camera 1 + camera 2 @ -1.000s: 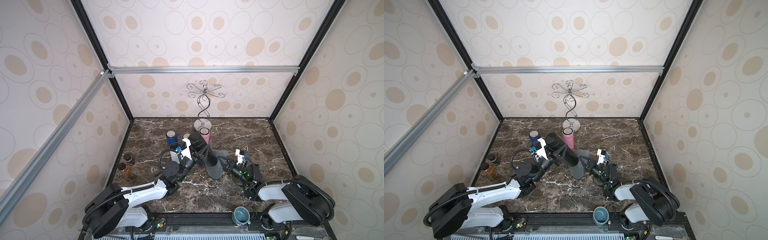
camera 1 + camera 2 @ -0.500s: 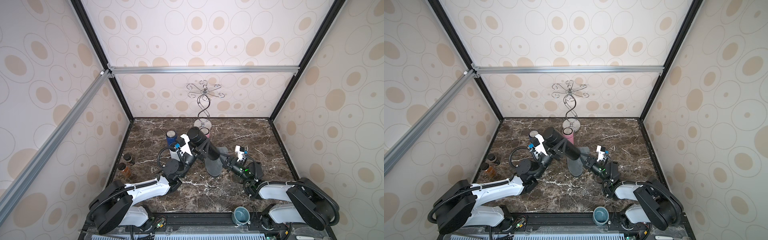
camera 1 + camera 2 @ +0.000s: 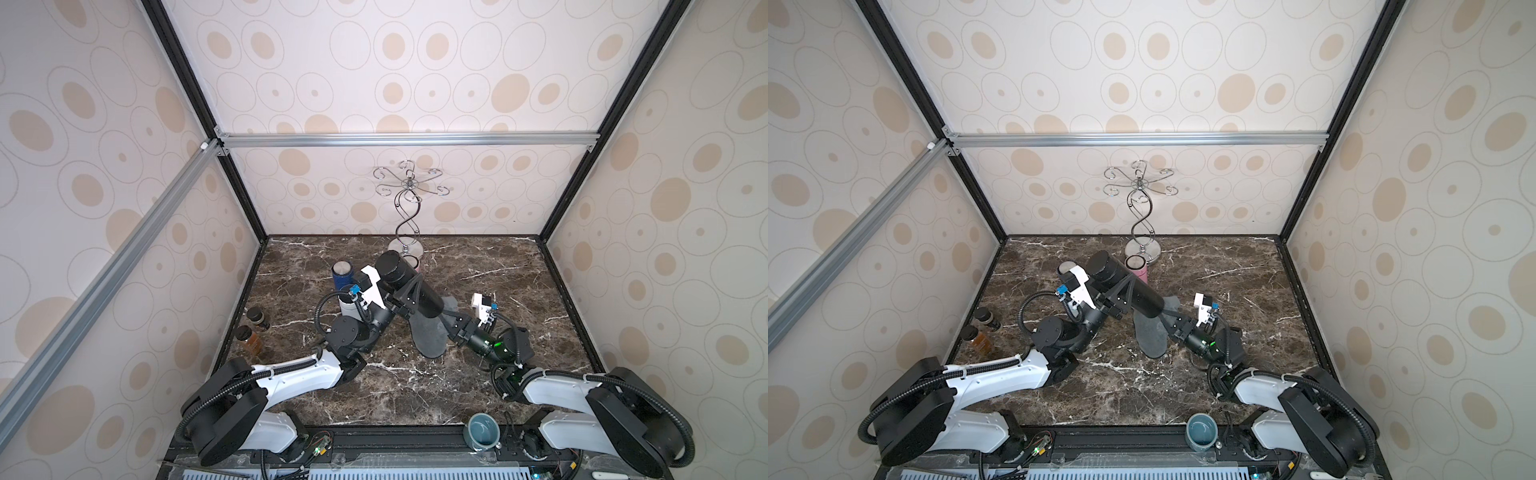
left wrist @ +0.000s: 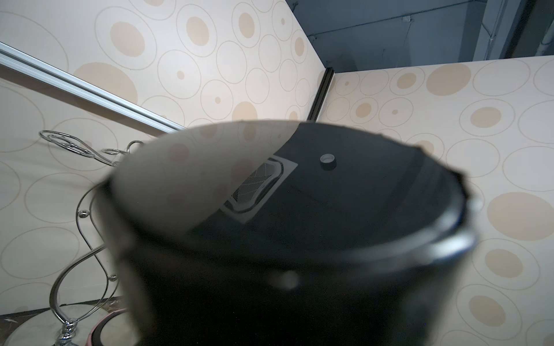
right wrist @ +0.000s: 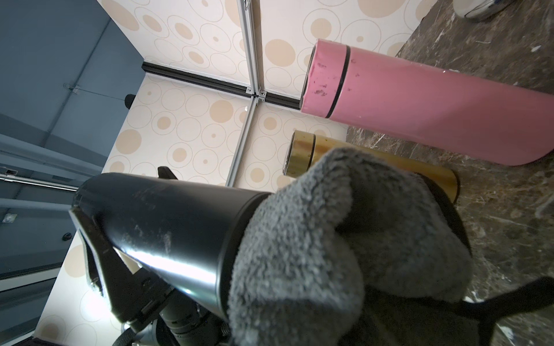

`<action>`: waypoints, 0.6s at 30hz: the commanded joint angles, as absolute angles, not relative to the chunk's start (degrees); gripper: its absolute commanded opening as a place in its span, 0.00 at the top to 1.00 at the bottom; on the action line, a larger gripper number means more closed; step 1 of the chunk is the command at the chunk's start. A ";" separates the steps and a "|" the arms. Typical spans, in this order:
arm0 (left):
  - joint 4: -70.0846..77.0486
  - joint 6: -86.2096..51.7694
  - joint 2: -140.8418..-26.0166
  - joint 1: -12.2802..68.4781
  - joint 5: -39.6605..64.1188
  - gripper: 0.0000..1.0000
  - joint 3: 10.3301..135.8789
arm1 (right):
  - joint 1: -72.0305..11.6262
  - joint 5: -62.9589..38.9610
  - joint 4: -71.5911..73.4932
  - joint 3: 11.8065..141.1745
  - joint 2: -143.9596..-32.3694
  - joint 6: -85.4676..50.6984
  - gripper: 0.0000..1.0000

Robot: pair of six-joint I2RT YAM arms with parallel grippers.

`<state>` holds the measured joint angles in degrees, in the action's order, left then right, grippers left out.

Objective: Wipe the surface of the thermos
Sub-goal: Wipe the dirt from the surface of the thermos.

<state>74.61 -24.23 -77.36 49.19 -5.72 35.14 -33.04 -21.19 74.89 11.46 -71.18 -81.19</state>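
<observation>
While the left gripper (image 3: 402, 300) clamps the black thermos (image 3: 415, 284), the right gripper (image 3: 450, 320) pinches grey cloth (image 3: 428, 338) against it.

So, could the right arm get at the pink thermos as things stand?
Probably not cleanly: the right gripper is shut on the grey cloth, and the tilted black thermos in the left gripper crowds the way to the pink thermos behind it.

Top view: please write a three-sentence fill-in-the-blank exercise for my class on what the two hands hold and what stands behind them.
1. The left hand grips a tilted thermos whose colour is ____.
2. The right hand presses a gray ____ against that thermos's lower end.
3. The bottle standing beside the metal stand is ____.
Missing words: black; cloth; pink.
</observation>
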 commanded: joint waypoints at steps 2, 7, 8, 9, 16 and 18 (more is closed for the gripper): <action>75.32 -23.40 -77.69 48.60 -5.89 1.00 37.53 | -33.71 -23.29 78.56 10.40 -66.69 -87.72 1.00; 75.46 -23.55 -77.84 48.34 -5.81 1.00 37.43 | -33.74 -23.44 71.65 9.20 -60.38 -85.81 1.00; 75.29 -23.58 -77.80 48.34 -5.80 1.00 37.43 | -33.66 -23.24 70.09 8.83 -58.93 -85.45 1.00; 75.08 -23.57 -77.94 48.34 -5.79 1.00 37.37 | -33.68 -22.64 68.72 8.23 -56.93 -85.26 1.00; 75.69 -24.72 -78.48 47.98 -4.94 1.00 36.70 | -33.25 -20.08 50.17 8.31 -38.21 -81.17 1.00; 75.76 -25.30 -78.62 47.90 -3.42 1.00 36.82 | -32.39 -20.01 44.11 10.18 -33.30 -78.94 1.00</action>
